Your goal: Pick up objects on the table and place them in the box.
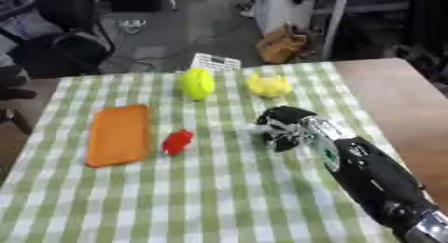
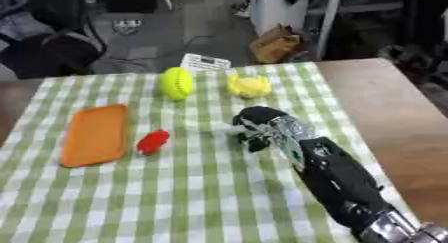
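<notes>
Right hand: the right hand (image 1: 278, 129) comes in from the lower right on a black and silver arm (image 1: 367, 177) and sits over the green checked cloth (image 1: 219, 197) near the middle of the counter (image 1: 394, 97). Its fingers look curled downward, but I cannot tell whether they are closed or holding anything; something pale shows at its left edge, too blurred to name.
Left hand: its dark fingers show at the left edge of the left eye view.
Orange tray: a flat orange tray (image 1: 118, 134) with rounded corners lies on the left part of the cloth, well apart from the hand. It holds nothing.
Red object: a small red object (image 1: 178, 142) lies on the cloth just beside the tray's right edge, between the tray and the hand.
Green ball: a yellow-green ribbed ball (image 1: 198, 83) stands near the far edge of the cloth, beyond the hand and to its left.
Yellow toy: a lumpy yellow toy (image 1: 269, 85) sits to the right of the ball, just beyond the hand; its shape is not clear.
White card: a white card (image 1: 215, 62) with dark print stands at the far edge of the cloth, behind the ball.
In the way: only bare cloth lies between the hand and the red object.
Beyond the counter: grey floor with a brown bag (image 1: 280, 44).
</notes>
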Motion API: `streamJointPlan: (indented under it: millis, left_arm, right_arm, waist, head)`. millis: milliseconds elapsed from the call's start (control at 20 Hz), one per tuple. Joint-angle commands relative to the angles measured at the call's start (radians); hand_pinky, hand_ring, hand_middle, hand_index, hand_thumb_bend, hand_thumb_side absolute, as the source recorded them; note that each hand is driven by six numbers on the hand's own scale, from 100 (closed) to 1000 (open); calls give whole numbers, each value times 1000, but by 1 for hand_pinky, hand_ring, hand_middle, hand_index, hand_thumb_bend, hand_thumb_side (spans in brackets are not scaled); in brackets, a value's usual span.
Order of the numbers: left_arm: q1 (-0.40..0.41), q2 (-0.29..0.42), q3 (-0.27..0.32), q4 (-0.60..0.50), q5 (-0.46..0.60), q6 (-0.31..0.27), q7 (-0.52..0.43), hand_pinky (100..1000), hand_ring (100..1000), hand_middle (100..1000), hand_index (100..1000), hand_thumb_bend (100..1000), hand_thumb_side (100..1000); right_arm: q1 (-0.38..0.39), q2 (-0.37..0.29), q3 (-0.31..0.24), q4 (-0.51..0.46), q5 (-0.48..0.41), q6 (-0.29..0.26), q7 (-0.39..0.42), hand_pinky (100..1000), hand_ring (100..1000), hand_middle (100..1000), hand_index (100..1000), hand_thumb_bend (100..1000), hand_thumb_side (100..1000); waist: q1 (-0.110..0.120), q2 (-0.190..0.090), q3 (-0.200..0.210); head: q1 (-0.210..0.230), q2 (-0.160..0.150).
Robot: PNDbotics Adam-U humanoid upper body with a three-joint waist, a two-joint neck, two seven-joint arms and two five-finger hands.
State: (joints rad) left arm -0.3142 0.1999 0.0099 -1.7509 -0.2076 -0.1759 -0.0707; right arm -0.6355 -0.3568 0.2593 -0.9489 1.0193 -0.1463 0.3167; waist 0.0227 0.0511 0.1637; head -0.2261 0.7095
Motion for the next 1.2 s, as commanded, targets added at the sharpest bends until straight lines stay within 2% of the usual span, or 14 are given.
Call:
streamJointPlan:
  millis: [50, 200, 350, 550, 800, 1200]
  left_arm:
    - [-10, 4, 3, -12, 4, -1, -1, 330, 691, 832, 789, 114, 1000]
    - [-11, 3, 3, -13, 5, -1, -1, 331, 691, 832, 789, 114, 1000]
    - [-12, 4, 3, -14, 5, -1, 0, 331, 691, 832, 789, 114, 1000]
    - [-14, 2, 2, -15, 6, -1, -1, 333, 691, 831, 789, 115, 1000]
    - [-16, -1, 0, -19, 7, -1, -3, 334, 691, 831, 789, 117, 1000]
    - [-25, -8, -13, -28, 14, -4, -14, 336, 692, 830, 789, 118, 1000]
  right_arm:
    - [-23, -32, -16, -54, -39, 11, -31, 133, 419, 679, 783, 100, 100]
    - [-36, -50, -21, -117, -94, 41, -69, 101, 391, 656, 754, 100, 100]
    - [-39, -62, -13, -158, -131, 70, -86, 100, 372, 639, 734, 100, 115]
    - [-51, -73, -18, -215, -225, 108, -109, 100, 356, 630, 727, 100, 120]
    - [-62, -81, -15, -240, -310, 150, -120, 100, 348, 626, 723, 100, 122]
    - [-85, -79, -8, -244, -366, 180, -138, 100, 340, 622, 722, 100, 126]
  waist:
    - [12, -3, -1]
    - [12, -6, -2]
    - [12, -7, -2]
    - [10, -10, 0]
    - [6, -12, 7]
    - [0, -10, 24]
  head:
    - [0, -13]
    - [2, -13]
    - [1, -13]
    - [3, -14]
    - [5, -12]
    - [3, -12]
